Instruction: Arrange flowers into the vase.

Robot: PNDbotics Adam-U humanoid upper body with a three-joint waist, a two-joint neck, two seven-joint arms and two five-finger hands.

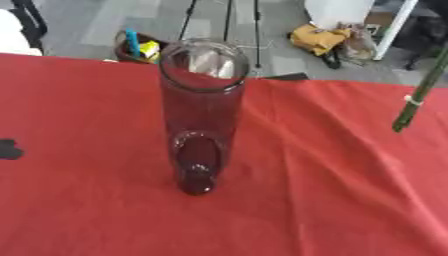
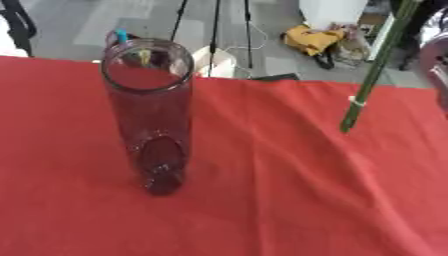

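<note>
One green flower stem [image 2: 372, 75] hangs in the air at the right, well apart from the empty glass vase [image 1: 201, 110] standing upright on the red table [image 1: 350, 190]. No robot hand shows clearly, so its grip cannot be told. Carry the stem's lower end left, above the vase mouth, then lower it straight.
</note>
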